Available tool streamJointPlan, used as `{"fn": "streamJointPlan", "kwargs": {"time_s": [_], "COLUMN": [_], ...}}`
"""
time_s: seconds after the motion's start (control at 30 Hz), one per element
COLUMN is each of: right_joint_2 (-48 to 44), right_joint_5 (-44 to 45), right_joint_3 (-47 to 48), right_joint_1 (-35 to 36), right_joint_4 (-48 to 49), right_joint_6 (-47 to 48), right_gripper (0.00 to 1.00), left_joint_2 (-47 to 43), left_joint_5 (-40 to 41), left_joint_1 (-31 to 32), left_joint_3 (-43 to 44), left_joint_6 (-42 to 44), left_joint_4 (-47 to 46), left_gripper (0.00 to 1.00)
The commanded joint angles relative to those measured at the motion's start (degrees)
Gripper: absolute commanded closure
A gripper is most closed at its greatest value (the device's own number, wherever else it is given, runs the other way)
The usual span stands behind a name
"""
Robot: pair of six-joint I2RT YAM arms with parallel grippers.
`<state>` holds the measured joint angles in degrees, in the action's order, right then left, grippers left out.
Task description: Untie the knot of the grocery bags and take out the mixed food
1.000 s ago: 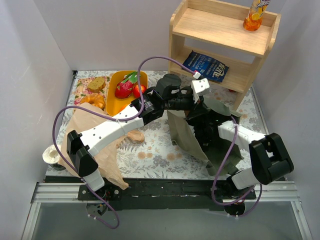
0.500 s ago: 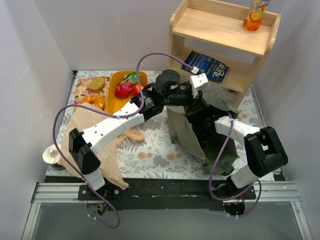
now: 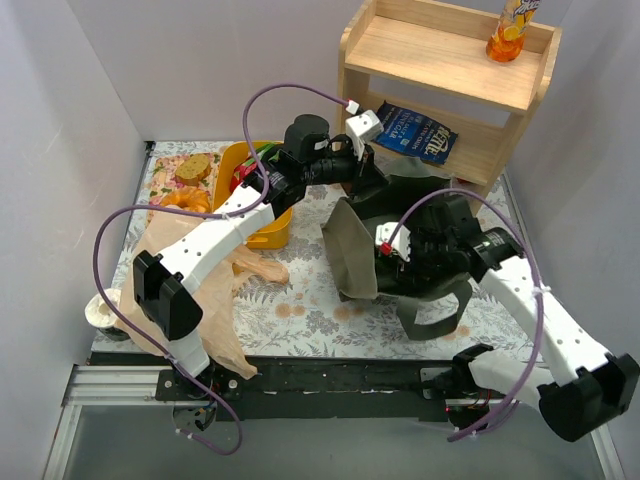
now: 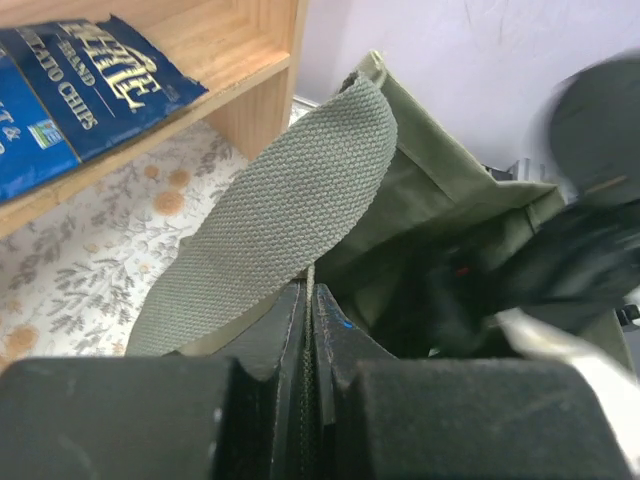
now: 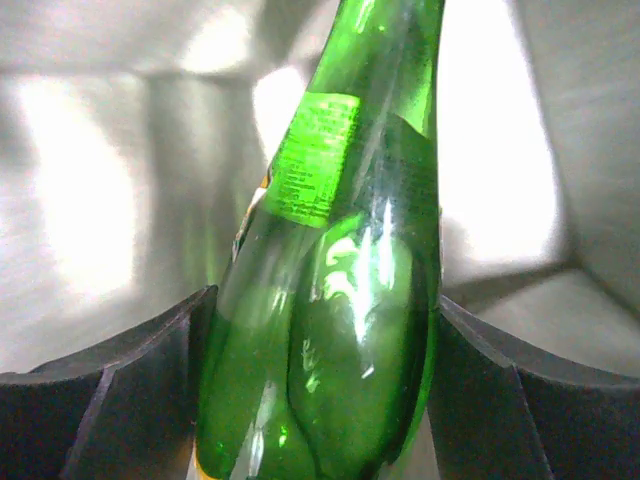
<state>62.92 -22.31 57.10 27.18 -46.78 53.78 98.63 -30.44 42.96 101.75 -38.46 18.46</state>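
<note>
My left gripper (image 4: pixel 310 297) is shut on the rim of the olive tote (image 3: pixel 350 252) and holds it up near the shelf; in the top view the left gripper (image 3: pixel 372 185) is above the tote's far rim. My right gripper (image 3: pixel 397 262) reaches into the tote's mouth. In the right wrist view the right gripper (image 5: pixel 320 335) has both fingers pressed against the green bottle (image 5: pixel 340 300). The tan plastic bag (image 3: pixel 190 265) lies flat at the left with a bunched end (image 3: pixel 265 270); I cannot tell whether the knot is tied. A bread slice (image 3: pixel 193 167) and a donut (image 3: pixel 185 200) lie at the far left.
A yellow tray (image 3: pixel 272 228) with red produce is partly under my left arm. The wooden shelf (image 3: pixel 450 75) at the back right holds a blue snack packet (image 3: pixel 418 130) and an orange bottle (image 3: pixel 507 35). A white paper roll stands at the near left edge.
My left gripper has pulled the tote's rim back toward the left. My right arm has swung round, and its fingers have closed on the green bottle inside the tote.
</note>
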Motion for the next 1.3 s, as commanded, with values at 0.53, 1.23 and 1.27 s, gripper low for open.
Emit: {"fn": "streamJointPlan", "kwargs": {"time_s": [0.53,1.23,1.27], "right_joint_2": [-7.5,13.3,13.7], "right_joint_5": [-6.1,5.0,5.2], "right_joint_3": [29.8,46.6,46.3], "right_joint_1": [0.3,-2.6,-2.6], "right_joint_4": [7.7,36.1,36.8], "right_joint_6": [-25.0,-32.8,-34.0], "right_gripper": [0.99,0.99,0.99], "left_joint_2": [5.6,-0.7,0.3], "left_joint_5": [-9.5,-20.0,-20.0], "left_joint_1": [-12.8,-22.8,-22.1], "left_joint_3": [13.1,8.9,9.6], "left_joint_6": [-17.6,-43.6,-42.6], "left_joint_4": [-2.6,-31.3,-31.4], "left_gripper": [0.10,0.02,0.02]}}
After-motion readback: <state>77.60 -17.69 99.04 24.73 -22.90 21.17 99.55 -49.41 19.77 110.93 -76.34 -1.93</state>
